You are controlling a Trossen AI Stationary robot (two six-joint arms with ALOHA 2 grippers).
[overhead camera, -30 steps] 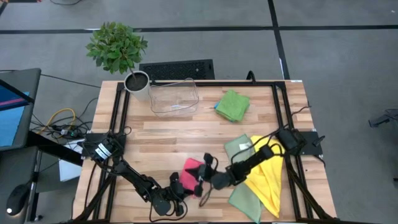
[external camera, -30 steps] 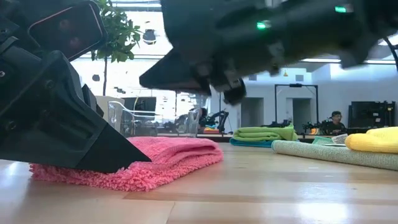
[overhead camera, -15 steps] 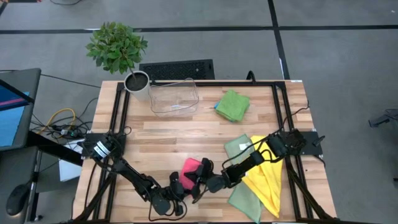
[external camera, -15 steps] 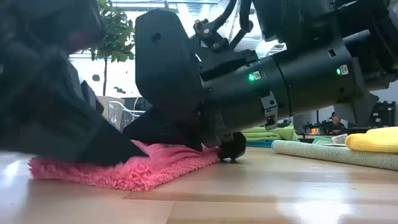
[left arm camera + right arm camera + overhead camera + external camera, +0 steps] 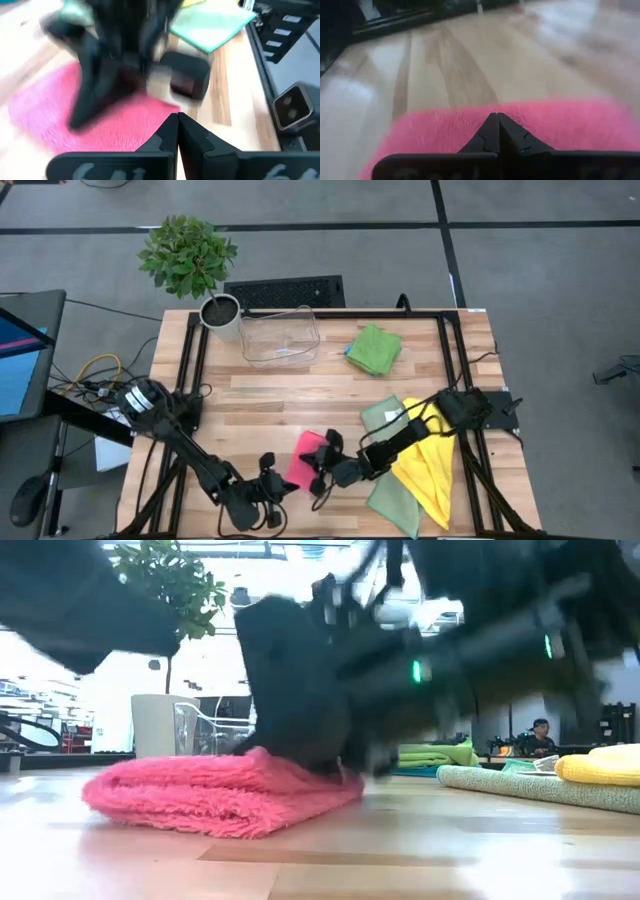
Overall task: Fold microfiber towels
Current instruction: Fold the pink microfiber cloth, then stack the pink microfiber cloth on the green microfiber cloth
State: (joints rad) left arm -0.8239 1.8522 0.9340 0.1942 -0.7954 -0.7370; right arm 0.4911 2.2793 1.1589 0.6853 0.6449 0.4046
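Note:
A folded pink towel [image 5: 303, 452] lies on the wooden table near the front edge; it also shows in the low view [image 5: 200, 802]. My right gripper [image 5: 316, 470] is shut and rests on the towel's right part. My left gripper [image 5: 288, 486] is shut; it hangs just left of the towel and above the table, touching nothing. In the left wrist view its shut fingertips [image 5: 177, 116] point at the pink towel [image 5: 95, 125]. A folded green towel [image 5: 374, 348] lies at the back right, on top of a blue one. My right gripper presses its shut fingers on the top of the folded towel near its right edge [image 5: 318, 778], coming slanting down from the table's right. No cloth shows between the shut fingertips [image 5: 497, 116]. The towel lies flat on the table.
A yellow towel [image 5: 428, 465] and a pale sage towel [image 5: 384, 418] lie unfolded under my right arm at the front right. A clear plastic bin [image 5: 280, 336] and a potted plant [image 5: 220, 313] stand at the back. Bare wood lies in the table's middle.
My left gripper has come off the pink towel, going up and toward the table's left edge. My right gripper has come down onto the towel's right part and moved a little toward the left. The towel has stayed folded in place.

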